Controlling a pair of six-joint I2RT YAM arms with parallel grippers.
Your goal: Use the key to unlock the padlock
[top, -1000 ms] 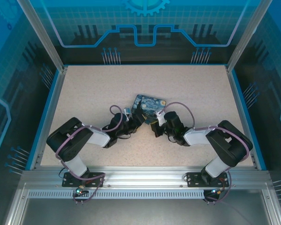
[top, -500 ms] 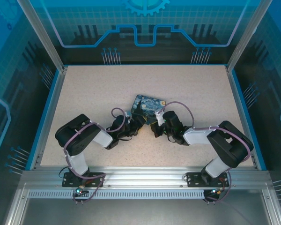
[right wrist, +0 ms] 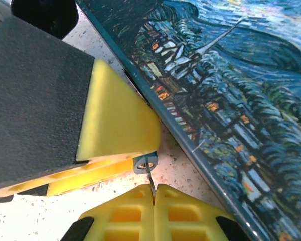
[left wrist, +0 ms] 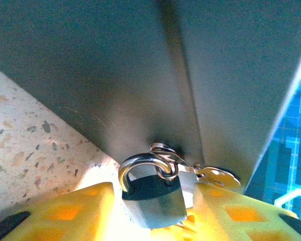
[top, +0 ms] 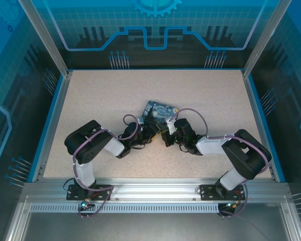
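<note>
**Fig. Key presented to the lock.** At the near edge, the aluminium rail carries the 2 arm bases. Both arms fold inward, and their tools meet at mid-table.

- **Left gripper:** The left gripper stands at a middling width, with 1 yellow finger on each side of the padlock. Whether the pads bear on the lock body cannot be told.
- **Padlock:** The shackle points away from the wrist and is hooked through the hasp on the wall of the tin. The lock can probably swing only a little.
- **Right gripper and key:** The right gripper is pinched fully together on the key, a thin dark sliver standing out of the meeting fingertips.
- **Key and keyway:** The key's long axis runs straight ahead from those fingertips. Its point reaches a slot in a small grey-blue face just beyond, which appears to be the keyway end of the lock. Whether the point is inside the slot cannot be told.
- **Division of work:** From above, the lock lies to the left of the key. The right arm is therefore placed to insert, and the left arm to steady.
- **Coming move (a judgement):** It calls for a push along the key's own axis, followed by a turn. Any sideways error would likely bend the sliver or nudge the lock aside.

Beyond the tin lies the speckled beige table. Around the table stand the blue printed walls of the enclosure.
</note>
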